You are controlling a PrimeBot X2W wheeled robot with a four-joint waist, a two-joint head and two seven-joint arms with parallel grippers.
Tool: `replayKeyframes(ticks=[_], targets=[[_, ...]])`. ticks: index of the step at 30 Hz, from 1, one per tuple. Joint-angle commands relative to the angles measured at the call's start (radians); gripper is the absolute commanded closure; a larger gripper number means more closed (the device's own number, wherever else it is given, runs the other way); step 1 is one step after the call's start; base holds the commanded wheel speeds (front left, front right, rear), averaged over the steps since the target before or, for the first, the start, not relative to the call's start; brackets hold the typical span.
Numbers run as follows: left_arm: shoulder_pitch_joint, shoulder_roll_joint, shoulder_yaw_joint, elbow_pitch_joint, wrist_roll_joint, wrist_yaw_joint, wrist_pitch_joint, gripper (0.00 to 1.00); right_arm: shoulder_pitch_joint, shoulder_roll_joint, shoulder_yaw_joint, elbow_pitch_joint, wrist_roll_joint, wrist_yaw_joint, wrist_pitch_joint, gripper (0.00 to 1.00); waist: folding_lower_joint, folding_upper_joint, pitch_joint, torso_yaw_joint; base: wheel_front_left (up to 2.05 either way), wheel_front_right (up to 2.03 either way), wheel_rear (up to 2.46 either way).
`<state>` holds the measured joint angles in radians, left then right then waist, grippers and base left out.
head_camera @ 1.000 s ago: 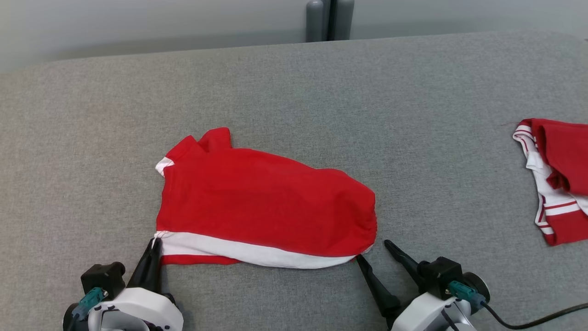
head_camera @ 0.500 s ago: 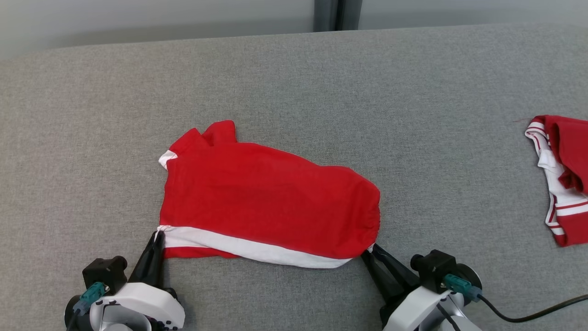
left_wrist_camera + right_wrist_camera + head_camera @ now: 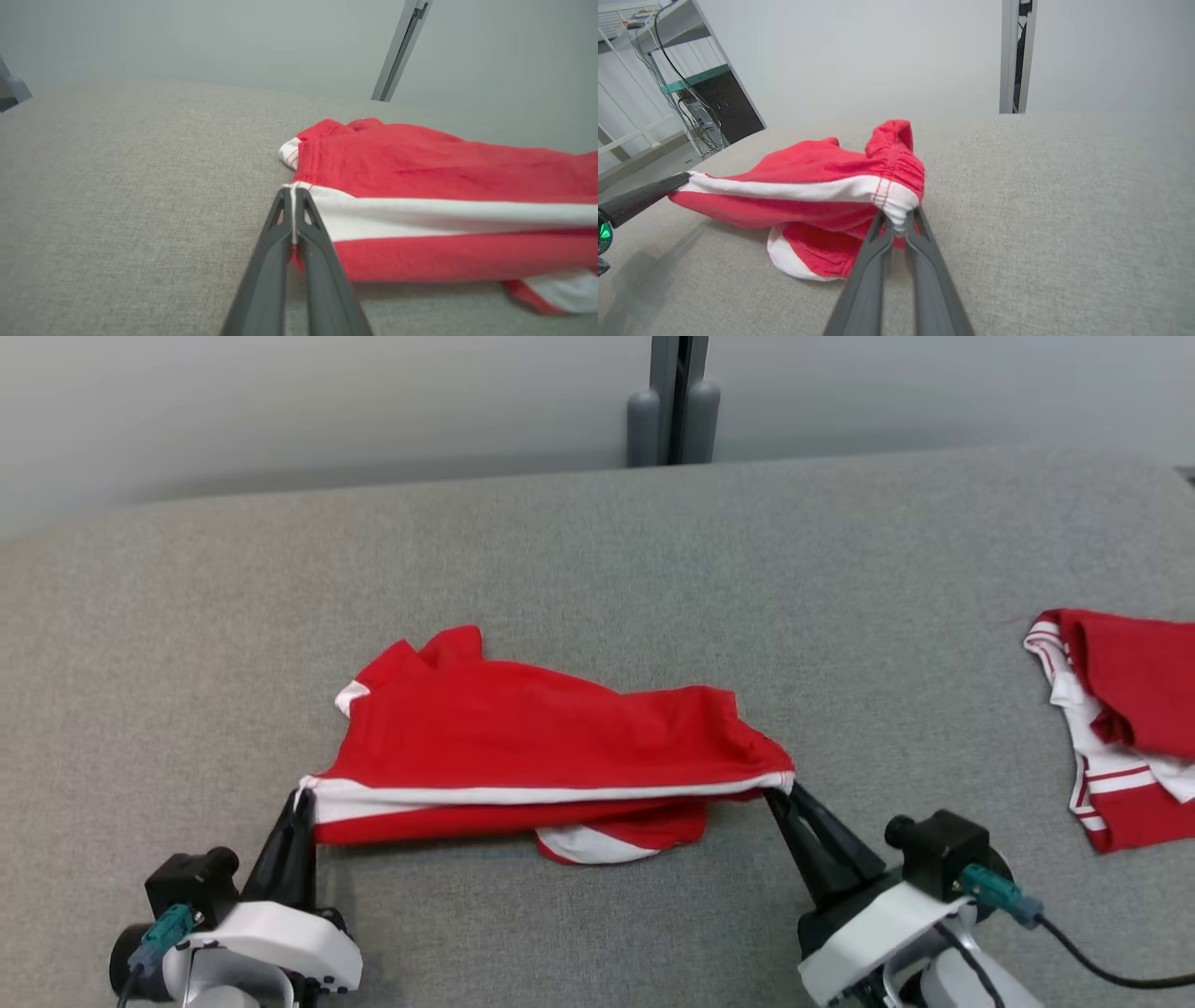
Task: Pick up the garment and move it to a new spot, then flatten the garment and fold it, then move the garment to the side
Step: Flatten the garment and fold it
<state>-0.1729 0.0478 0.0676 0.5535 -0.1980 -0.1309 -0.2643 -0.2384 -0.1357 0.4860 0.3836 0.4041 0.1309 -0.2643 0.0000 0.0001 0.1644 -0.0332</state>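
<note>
Garment (image 3: 523,737), seemingly half-lifted, 2 hem corners pinched in left fingers (image 3: 285,854) and right fingers (image 3: 826,849).

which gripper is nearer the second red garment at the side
Right. The right gripper is left of the second garment, apart; the left gripper is much farther left.

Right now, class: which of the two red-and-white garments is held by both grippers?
The centre garment: the left gripper and right gripper pinch its white-striped edge, lifted taut. The other garment, at the right, lies untouched.
</note>
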Motion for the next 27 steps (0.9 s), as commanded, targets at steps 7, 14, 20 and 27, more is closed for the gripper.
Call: replayKeyframes(ticks=[7, 14, 20, 27], targets=[[-0.093, 0.057, -0.015, -0.146, 0.023, 0.001, 0.0, 1.0, -0.107, -0.052, -0.011, -0.101, 0.051, 0.0, 0.0, 1.0, 0.0, -0.0001, -0.117, -0.003, 0.0, 0.0, 0.0], [-0.222, 0.147, -0.043, -0.22, 0.037, 0.001, 0.0, 1.0, -0.259, -0.12, 0.008, -0.116, 0.13, 0.0, 0.0, 1.0, 0.0, -0.0001, -0.125, -0.01, 0.0, 0.0, 0.0], [-0.426, 0.224, -0.082, -0.183, 0.003, 0.001, 0.022, 1.0, -0.49, -0.163, 0.022, -0.038, 0.151, -0.001, 0.034, 1.0, 0.0, -0.0001, -0.021, -0.007, 0.0, 0.0, 0.0], [-0.771, 0.285, -0.11, -0.075, 0.039, 0.009, 0.018, 1.0, -0.846, -0.13, -0.017, 0.151, 0.059, -0.003, 0.026, 1.0, 0.0, -0.0001, 0.172, 0.004, 0.0, 0.0, 0.0]])
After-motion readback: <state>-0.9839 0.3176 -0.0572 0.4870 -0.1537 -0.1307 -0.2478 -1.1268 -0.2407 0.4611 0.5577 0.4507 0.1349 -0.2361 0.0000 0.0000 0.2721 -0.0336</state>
